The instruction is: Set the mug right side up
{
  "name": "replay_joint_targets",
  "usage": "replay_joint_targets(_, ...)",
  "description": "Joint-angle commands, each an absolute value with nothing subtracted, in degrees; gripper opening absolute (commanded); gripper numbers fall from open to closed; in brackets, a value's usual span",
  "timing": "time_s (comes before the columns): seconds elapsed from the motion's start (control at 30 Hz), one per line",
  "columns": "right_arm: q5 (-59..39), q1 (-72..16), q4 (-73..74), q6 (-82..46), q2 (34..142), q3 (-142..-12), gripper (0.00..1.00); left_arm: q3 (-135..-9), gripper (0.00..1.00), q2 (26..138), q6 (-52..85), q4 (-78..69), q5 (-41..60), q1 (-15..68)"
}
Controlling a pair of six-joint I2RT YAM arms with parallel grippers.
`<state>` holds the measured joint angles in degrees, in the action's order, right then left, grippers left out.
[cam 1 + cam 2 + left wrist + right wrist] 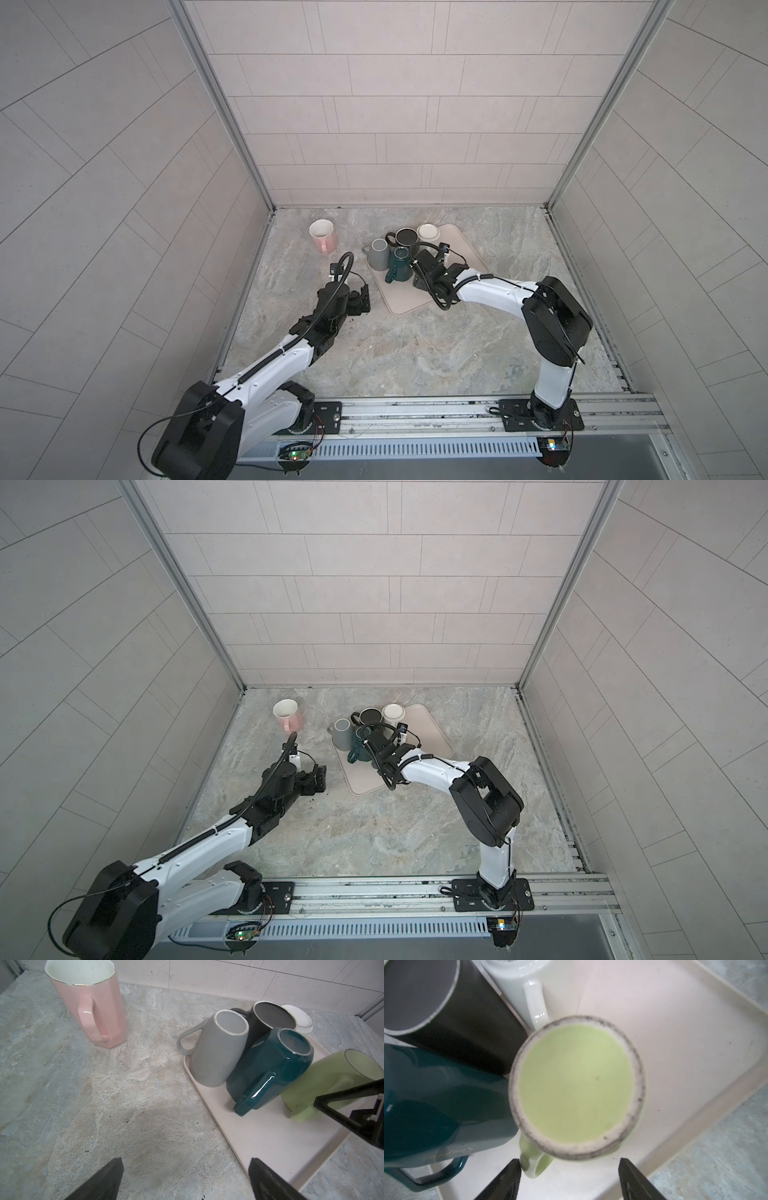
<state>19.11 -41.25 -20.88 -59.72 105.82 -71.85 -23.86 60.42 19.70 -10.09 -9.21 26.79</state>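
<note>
A light green mug [576, 1088] stands upside down on the beige tray [675, 1022], base up, its handle toward the teal mug. My right gripper [570, 1178] hovers right over it, open, and one of the fingertips [513, 1169] is beside the handle. In the left wrist view the green mug [332, 1076] looks blurred, with a right gripper finger [342, 1095] in front of it. Both top views hide it under the right gripper [430, 270]. My left gripper [185, 1169] is open over bare table left of the tray.
Grey [218, 1055], teal [270, 1068], black [270, 1014] and white [299, 1018] mugs stand upside down, crowded on the tray's left and back. A pink mug [323, 241] stands upright on the table at the back left. Tiled walls enclose three sides.
</note>
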Motion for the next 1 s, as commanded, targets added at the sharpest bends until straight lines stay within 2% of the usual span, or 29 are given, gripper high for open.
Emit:
replay_joint_targets(0.0,22.30,-41.54,-23.57,-61.89,106.61,-72.97,0.74,-23.55,1.00,59.85,20.16,-10.99,-8.91,27.05)
replay_joint_targets(0.47,26.01,-40.89,-28.64,-61.96,102.96,-69.88,0.71,-23.64,1.00,59.44,20.60,-10.68,-8.27,27.10)
replay_joint_targets(0.97,24.63,-38.94,-29.86,-57.06,97.61,-63.22,0.67,-23.91,1.00,61.68,20.84,-11.40,-6.32,27.08)
